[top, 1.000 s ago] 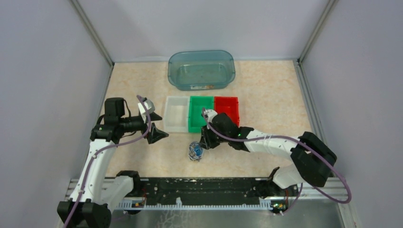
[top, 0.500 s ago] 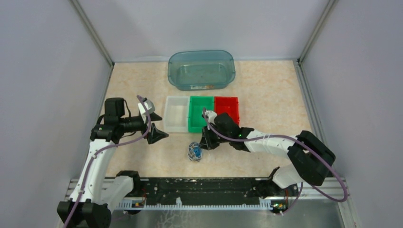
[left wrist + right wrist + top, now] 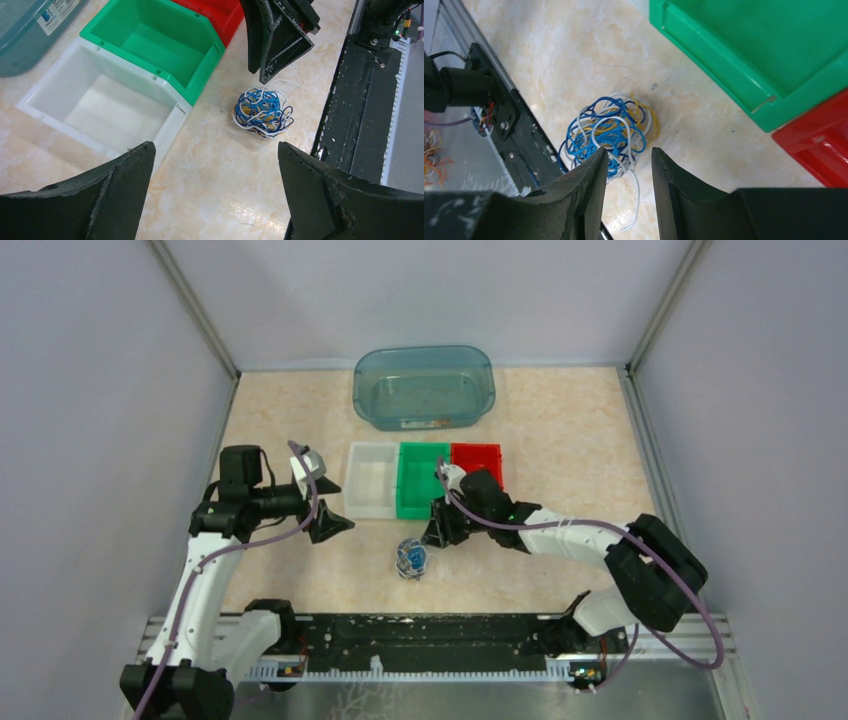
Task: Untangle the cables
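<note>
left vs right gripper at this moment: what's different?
Left gripper has its jaws spread wide; right gripper shows only a narrow gap. Left gripper hangs beside the white bin, well off the cables; right gripper sits just above the tangle. Shared: neither grips a cable.

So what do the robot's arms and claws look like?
The left arm and right arm are white tubes with chunky black joints, and a thick purple cable loops along each. The left gripper and right gripper are black, each with two wedge-shaped fingers, scuffed pale along the edges.
</note>
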Robot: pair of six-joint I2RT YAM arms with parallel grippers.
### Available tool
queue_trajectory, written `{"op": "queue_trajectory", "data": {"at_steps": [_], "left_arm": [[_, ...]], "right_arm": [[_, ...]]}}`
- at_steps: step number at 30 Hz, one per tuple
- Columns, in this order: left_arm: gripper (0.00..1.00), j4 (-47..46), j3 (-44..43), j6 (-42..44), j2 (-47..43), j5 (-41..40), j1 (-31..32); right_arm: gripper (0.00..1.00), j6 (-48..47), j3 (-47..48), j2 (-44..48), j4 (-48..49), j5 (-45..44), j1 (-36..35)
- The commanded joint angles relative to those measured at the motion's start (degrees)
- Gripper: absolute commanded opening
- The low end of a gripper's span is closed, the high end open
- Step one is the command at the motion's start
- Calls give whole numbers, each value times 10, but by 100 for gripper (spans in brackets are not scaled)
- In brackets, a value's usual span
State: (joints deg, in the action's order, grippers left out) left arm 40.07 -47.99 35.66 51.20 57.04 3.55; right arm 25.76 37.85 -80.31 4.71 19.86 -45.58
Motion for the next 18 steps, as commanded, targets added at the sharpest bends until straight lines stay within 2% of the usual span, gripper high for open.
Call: {"op": "queue_trajectory", "data": {"at_steps": [1, 6, 11, 18], "left_arm": [[98, 9, -20, 11, -4, 12, 3], [98, 10, -21, 11, -4, 12, 4], [98, 14, -24, 13, -6, 12, 4], [98, 18, -26, 15, -8, 13, 3]], "right_arm": [[38, -3, -4, 16, 41, 59, -1], [37, 14, -19, 0, 84, 130, -1], [35, 15, -14, -14, 86, 119, -3], [23, 35, -13, -20, 116, 113, -3]]}}
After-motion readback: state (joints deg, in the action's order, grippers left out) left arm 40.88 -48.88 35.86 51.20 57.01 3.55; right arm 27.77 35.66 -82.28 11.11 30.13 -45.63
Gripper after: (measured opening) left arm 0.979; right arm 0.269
